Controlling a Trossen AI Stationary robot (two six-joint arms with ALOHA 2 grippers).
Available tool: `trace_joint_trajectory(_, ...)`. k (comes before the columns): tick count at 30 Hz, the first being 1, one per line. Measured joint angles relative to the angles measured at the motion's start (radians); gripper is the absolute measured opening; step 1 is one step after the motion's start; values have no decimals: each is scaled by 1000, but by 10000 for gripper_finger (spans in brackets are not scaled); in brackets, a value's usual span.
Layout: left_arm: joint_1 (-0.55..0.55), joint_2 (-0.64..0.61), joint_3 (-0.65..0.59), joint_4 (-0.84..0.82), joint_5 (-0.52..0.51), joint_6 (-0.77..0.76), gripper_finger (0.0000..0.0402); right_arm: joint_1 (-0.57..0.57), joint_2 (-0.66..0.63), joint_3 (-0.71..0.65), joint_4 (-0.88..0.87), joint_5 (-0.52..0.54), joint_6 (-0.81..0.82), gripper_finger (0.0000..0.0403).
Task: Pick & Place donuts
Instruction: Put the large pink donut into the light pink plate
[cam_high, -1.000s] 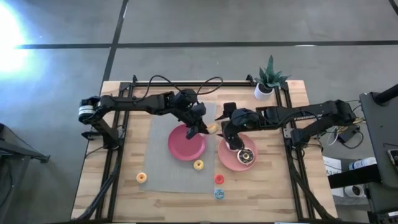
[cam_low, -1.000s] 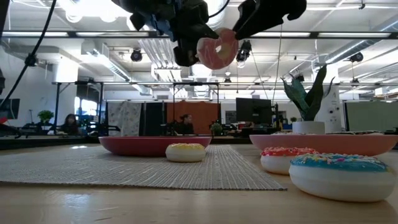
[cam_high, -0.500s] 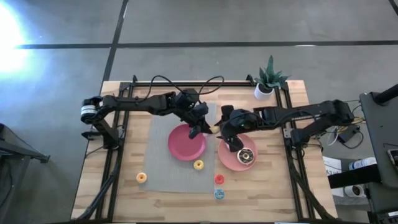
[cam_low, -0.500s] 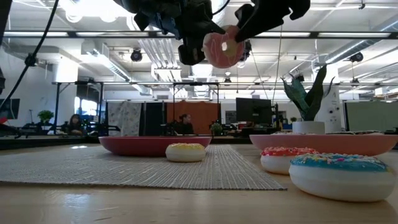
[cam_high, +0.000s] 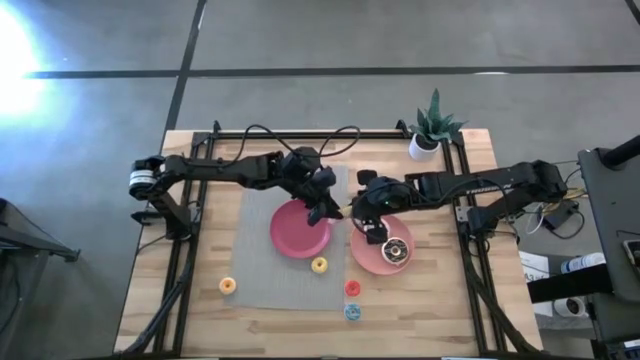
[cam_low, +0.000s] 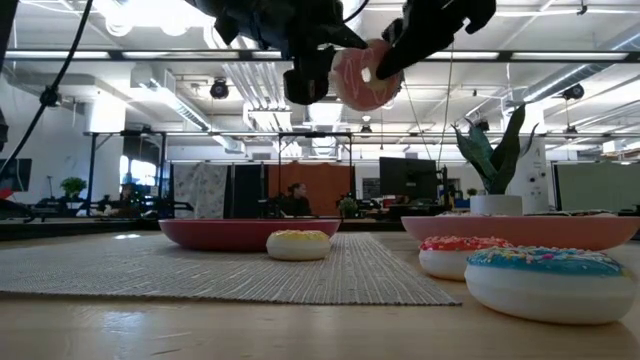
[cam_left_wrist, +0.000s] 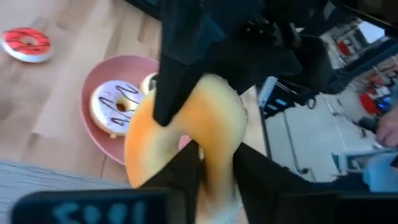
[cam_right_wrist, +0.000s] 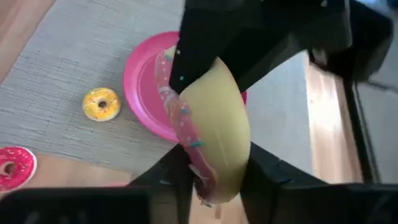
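Observation:
A larger donut (cam_low: 362, 77), pink-frosted with sprinkles and pale yellow underneath, hangs in the air between my two grippers. It is above the gap between the red plate (cam_high: 292, 238) and the pink plate (cam_high: 361, 257). My left gripper (cam_high: 330, 207) reaches it from the table's left and my right gripper (cam_high: 355, 208) from the right. Both are shut on it. The pink plate holds a chocolate donut (cam_high: 396, 250) and a white drizzled one (cam_left_wrist: 115, 106). A yellow donut (cam_high: 319, 265) lies on the grey mat. My left gripper pinches the donut's ring (cam_left_wrist: 214, 177) between its two fingers, one on each flat face. It comes slanting down from the table's left. The donut stands on edge, lifted clear of plates and table. My right gripper pinches another stretch of the ring (cam_right_wrist: 214, 177) between its two fingers, one on the frosted face and one on the yellow underside. It comes from the table's right, opposite the left gripper. The donut is clear of everything below.
Small orange (cam_high: 227, 285), red (cam_high: 352, 288) and blue (cam_high: 352, 311) donuts lie on the wood near the front edge. A potted plant (cam_high: 432, 130) stands at the far right corner. Black frame rails run along the table's left and right sides.
My right gripper has shut on the raised donut. My left gripper has carried the donut a little toward the right and still holds it on edge in the air.

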Motion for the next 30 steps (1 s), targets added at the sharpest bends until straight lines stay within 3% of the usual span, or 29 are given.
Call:
trace_joint_trajectory(6, 0, -16, 0, -87, -131, 13, 154, -3, 0, -2, -178, -92, 187, 30)
trace_joint_trajectory(9, 1, -27, 0, -154, -159, 42, 169, -9, 0, -22, -259, -136, 291, 22)
trace_joint_trajectory(12, -2, -31, -1, -219, -170, 58, 171, -39, 1, -81, -293, -281, 434, 22)
trace_joint_trajectory(16, -14, -34, -1, -257, -170, 64, 172, -66, 28, -189, -251, -492, 643, 26)
trace_joint_trajectory(21, -38, -35, -1, -272, -183, 90, 172, -65, 78, -269, -103, -531, 898, 42)
trace_joint_trajectory(30, -110, -43, -1, -455, -409, 139, 172, -65, 133, -280, -21, -653, 1080, 86)
